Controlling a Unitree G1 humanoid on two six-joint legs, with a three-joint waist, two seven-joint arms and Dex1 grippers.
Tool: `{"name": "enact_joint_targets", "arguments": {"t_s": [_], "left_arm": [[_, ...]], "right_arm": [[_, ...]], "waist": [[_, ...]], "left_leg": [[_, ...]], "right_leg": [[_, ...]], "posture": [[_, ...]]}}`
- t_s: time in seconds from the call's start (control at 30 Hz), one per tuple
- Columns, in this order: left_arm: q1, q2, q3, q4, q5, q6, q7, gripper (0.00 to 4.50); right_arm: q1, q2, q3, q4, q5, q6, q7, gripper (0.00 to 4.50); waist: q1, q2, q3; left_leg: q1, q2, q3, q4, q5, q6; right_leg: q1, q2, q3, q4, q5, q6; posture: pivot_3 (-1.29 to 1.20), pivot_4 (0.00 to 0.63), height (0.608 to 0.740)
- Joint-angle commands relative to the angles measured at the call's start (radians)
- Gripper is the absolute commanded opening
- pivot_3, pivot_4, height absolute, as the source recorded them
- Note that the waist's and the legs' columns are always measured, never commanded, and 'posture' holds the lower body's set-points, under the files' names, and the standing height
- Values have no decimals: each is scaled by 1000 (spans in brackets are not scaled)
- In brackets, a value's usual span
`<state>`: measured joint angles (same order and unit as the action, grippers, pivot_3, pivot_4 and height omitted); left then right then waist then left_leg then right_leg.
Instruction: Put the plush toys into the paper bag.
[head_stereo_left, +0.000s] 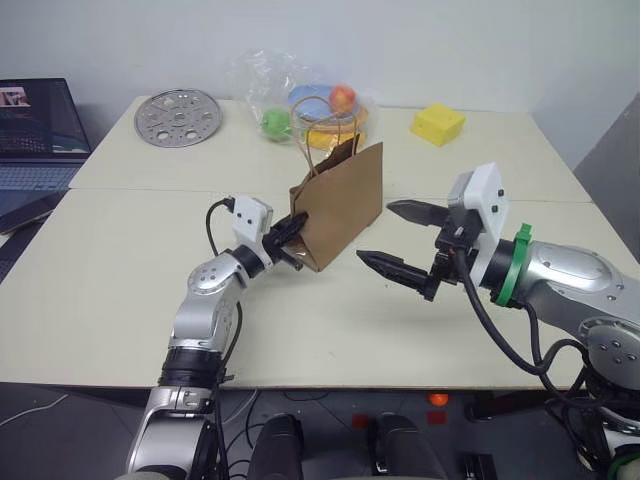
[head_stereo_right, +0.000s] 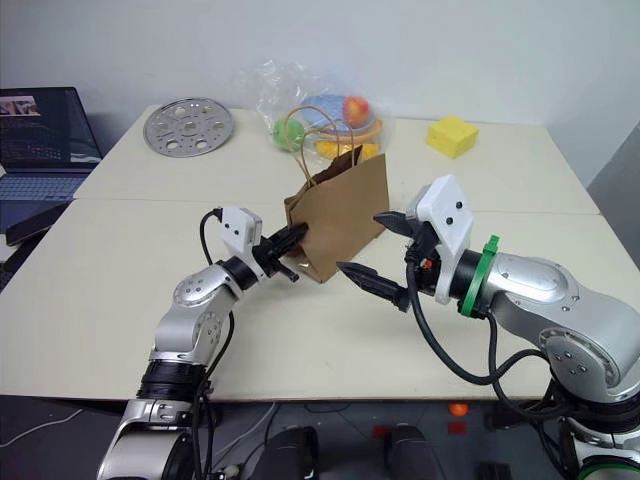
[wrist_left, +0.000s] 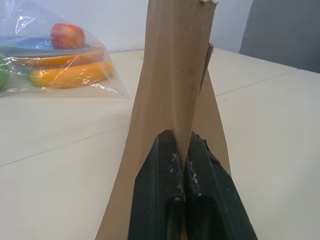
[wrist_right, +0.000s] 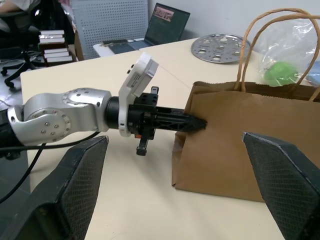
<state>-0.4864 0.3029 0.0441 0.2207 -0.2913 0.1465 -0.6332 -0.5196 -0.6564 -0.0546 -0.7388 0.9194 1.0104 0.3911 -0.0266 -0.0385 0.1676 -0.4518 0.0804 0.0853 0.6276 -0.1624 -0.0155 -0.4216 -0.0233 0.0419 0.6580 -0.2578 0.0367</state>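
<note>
The brown paper bag (head_stereo_left: 345, 200) stands upright in the middle of the table, its twisted loop handles up. My left gripper (head_stereo_left: 295, 230) is shut on the bag's left side edge; in the left wrist view the black fingers (wrist_left: 162, 170) pinch a fold of the paper bag (wrist_left: 175, 75) between them. My right gripper (head_stereo_left: 378, 232) hovers just right of the bag, open wide, with nothing between its fingers. From the right wrist view the paper bag (wrist_right: 235, 135) lies between its spread fingertips, with the left gripper (wrist_right: 197, 123) at the bag's edge. The plush toys are out of view.
A clear plastic bag (head_stereo_left: 310, 105) with shiny fruit lies behind the paper bag. A yellow block (head_stereo_left: 438, 124) sits at the back right, a perforated metal disc (head_stereo_left: 178, 117) at the back left. A laptop (head_stereo_left: 35, 130) stands off the table's left side.
</note>
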Motion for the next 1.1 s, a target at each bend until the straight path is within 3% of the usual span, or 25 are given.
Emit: {"name": "enact_joint_targets", "arguments": {"t_s": [0.03, 0.17, 0.27, 0.33, 0.57, 0.8, 0.97, 1.1], "left_arm": [[-32, 7, -3, -16, -20, 1, -48, 37], [-84, 22, 8, 55, 5, -55, -66, 37], [-167, 17, 68, 90, -150, 59, -180, 37], [-209, 18, 69, 116, -177, 63, -246, 37], [-407, 68, -54, 354, -145, 47, -675, 37], [-532, 38, -113, 701, -27, -149, -910, 37], [-582, 17, -102, 842, 26, -254, -936, 37], [-617, 20, -77, 896, 49, -318, -899, 915]], "right_arm": [[3, -22, -32, -25, 33, -13, 23, 4500], [2, -79, -62, -19, 87, 4, 70, 4500], [1, -204, -81, -25, 74, 3, 158, 4500], [-10, -245, -125, 12, 97, 4, 165, 4500], [-41, -432, -373, 130, 274, 91, 166, 4500], [49, -444, -445, 74, 426, 112, 32, 4500], [127, -451, -468, 45, 473, 84, -27, 4500], [163, -451, -460, 43, 462, 61, -33, 4500]], "waist": [[0, 0, 0], [1, 0, 0], [3, -1, 1], [3, -1, 1], [7, -1, 1], [2, -1, 1], [2, -1, 1], [2, -1, 1]], "left_leg": [[0, 0, 0, 0, 0, 0], [0, 0, 0, 0, 0, 0], [-1, 0, 0, 0, 0, 0], [-1, 0, 0, 0, 0, 0], [-2, -1, 1, -3, 0, 0], [-3, -1, 0, -4, -3, 4], [-5, -1, -1, -4, -3, 4], [-6, -1, -2, -2, -3, 4]], "right_leg": [[0, 0, 0, 0, 0, 0], [0, 0, 0, 0, 0, 0], [0, 0, 0, -1, 0, 0], [0, -1, 0, -2, 0, 0], [1, -1, -1, -9, 0, 0], [0, 0, 0, -11, 3, 6], [0, 0, -1, -11, 3, 7], [0, 0, -1, -11, 3, 8]], "posture": [[0, 150, 740], [0, 150, 740], [0, 150, 740], [0, 150, 740], [0, 150, 740], [0, 150, 740], [0, 150, 740], [0, 150, 740]]}}
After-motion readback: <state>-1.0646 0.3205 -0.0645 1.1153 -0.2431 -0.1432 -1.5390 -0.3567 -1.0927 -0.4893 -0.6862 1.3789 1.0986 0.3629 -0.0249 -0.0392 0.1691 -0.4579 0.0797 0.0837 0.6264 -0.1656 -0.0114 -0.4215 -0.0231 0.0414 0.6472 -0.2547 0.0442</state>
